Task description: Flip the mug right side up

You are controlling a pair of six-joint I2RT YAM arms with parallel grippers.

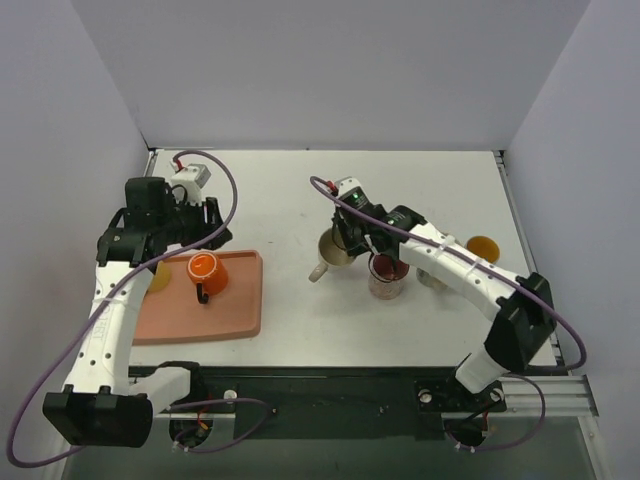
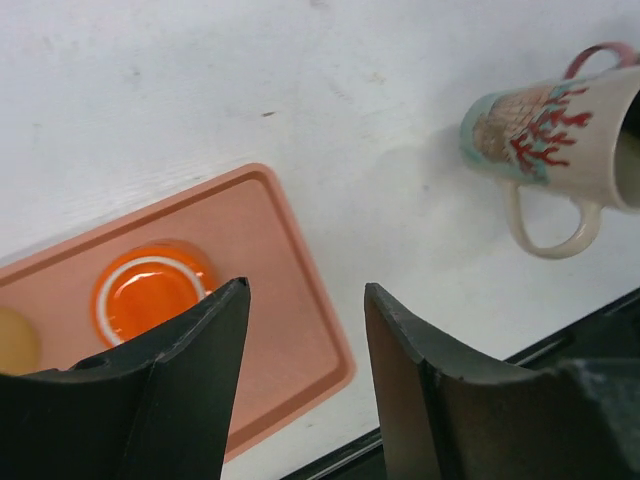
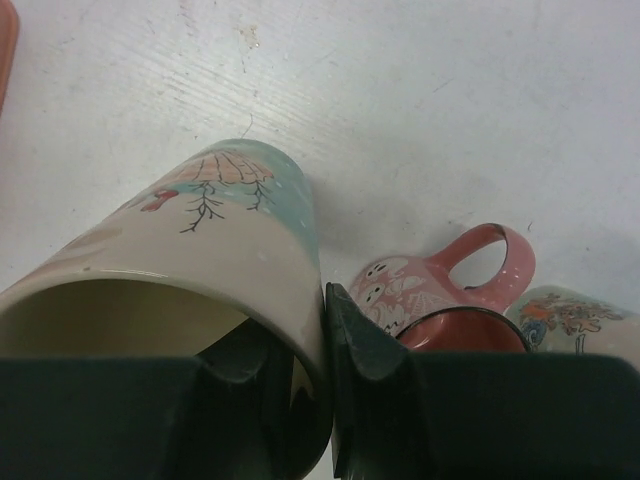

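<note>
The mug is cream with red coral and a teal band, and it is tilted onto its side near the table's middle. Its handle points toward the near left. My right gripper is shut on the mug's rim, with one finger inside the mouth and one outside. The right wrist view shows the mug with its wall pinched in the gripper. My left gripper hangs open and empty above the tray. Its wrist view shows the mug far to the right of the gripper.
A salmon tray at the left holds an upside-down orange mug and a yellow thing. Right beside the held mug stand a pink ghost-patterned mug and another patterned mug. A yellow disc lies at the far right.
</note>
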